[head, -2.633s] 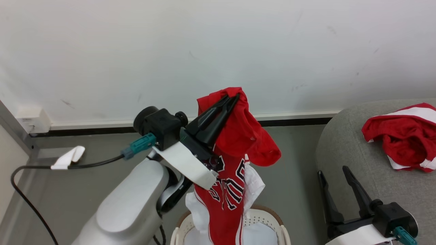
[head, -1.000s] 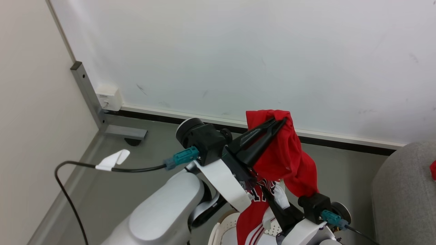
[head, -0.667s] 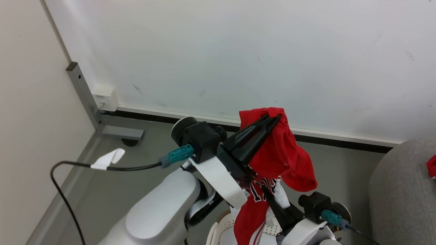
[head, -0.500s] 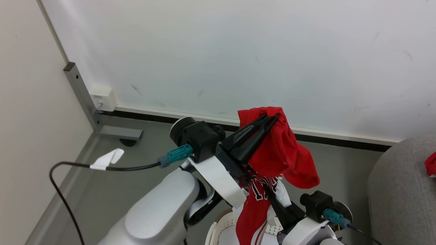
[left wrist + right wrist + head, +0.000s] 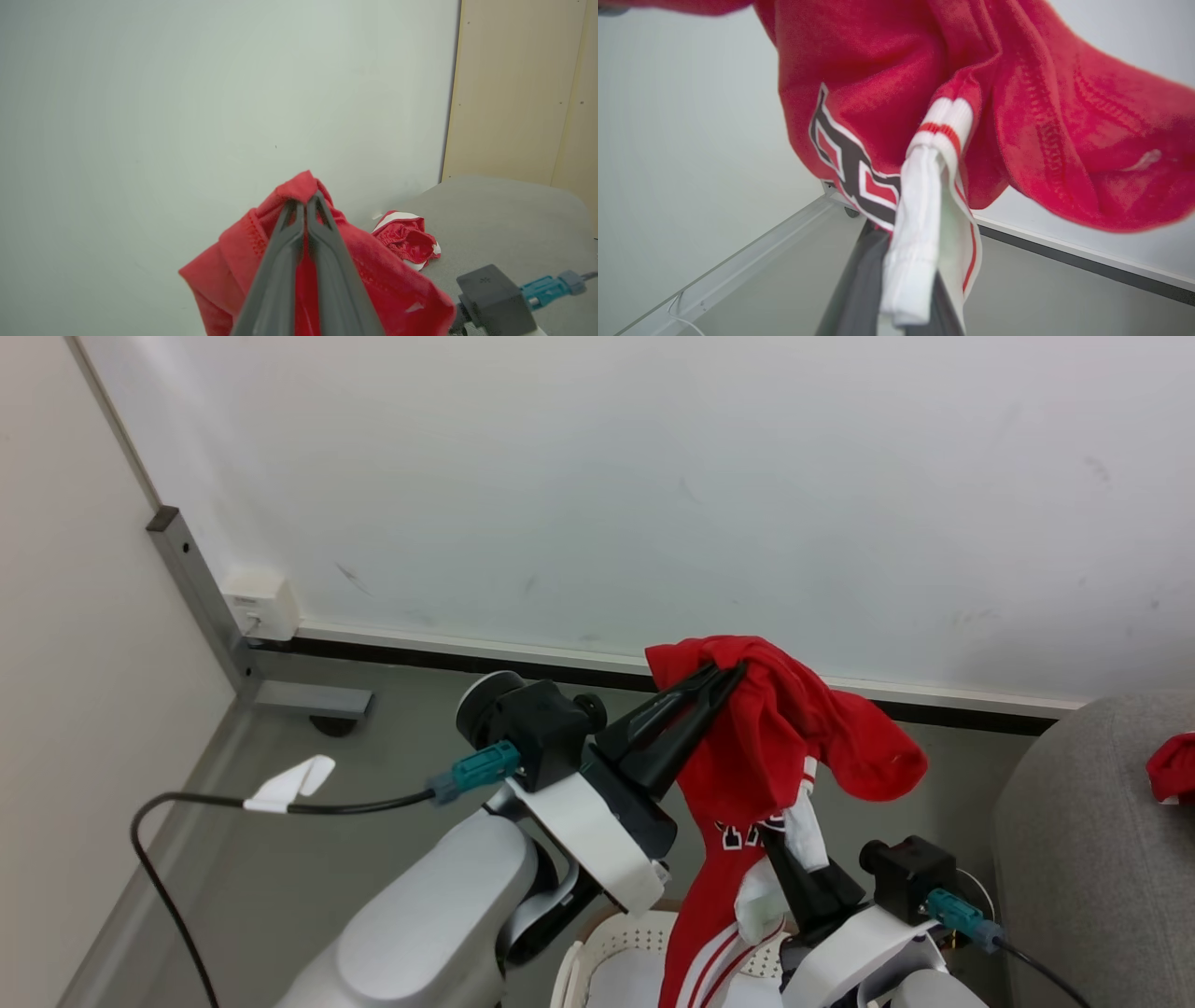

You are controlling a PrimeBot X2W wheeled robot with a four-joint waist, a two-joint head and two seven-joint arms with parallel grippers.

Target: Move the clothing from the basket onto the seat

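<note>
Head view, left gripper (image 5: 730, 672): slim dark fingers pressed together, pinching a fold at the top of the jersey (image 5: 747, 765).
Head view, jersey: soft red knit with dark, white-edged lettering. It drapes down from those fingers, and one limp lobe flops to their right.
Head view, right gripper (image 5: 782, 859): below the left one, fingers closed up into the jersey's white trim.
Head view, basket (image 5: 611, 941): under both grippers. Cream perforated plastic with a rounded corner; the jersey's striped tail hangs over it.
Head view, seat (image 5: 1074, 859): right of the right gripper. Grey weave with a rounded edge, a red heap (image 5: 1172, 767) on it.
Left wrist view: fingertips meet on a red fold with small holes by a seam. Seat and heap lie beyond, to the right.
Right wrist view: a white ribbed band with a red stripe is clamped between the grey fingers, fuzzy red cloth above.
</note>
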